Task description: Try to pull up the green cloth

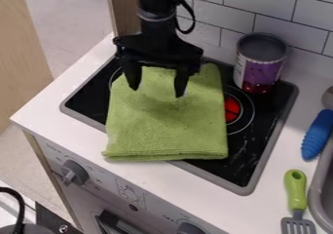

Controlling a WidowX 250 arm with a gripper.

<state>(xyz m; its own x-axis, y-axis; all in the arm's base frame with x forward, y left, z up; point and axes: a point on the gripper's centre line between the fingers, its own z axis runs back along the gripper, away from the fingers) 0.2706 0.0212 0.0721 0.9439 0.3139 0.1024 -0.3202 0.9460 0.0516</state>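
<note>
Green cloth (166, 126): folded, flat on the stovetop (81, 99), near edge lapping onto the table (55, 111). Claw (157, 91) over its far half, fingers spread; contact unclear. Likely light, limp, grippy terry. Best hold: pinch up a fold; a shallow grip may lift only the top layer.

I can read no words, numbers or signs from where I sit at the controls. There is print on the label (261, 73) of the tin can (245, 53), and small marks stand near the knobs (75, 172) on the stove's front panel (107, 183), but I can't make out any of it
</note>
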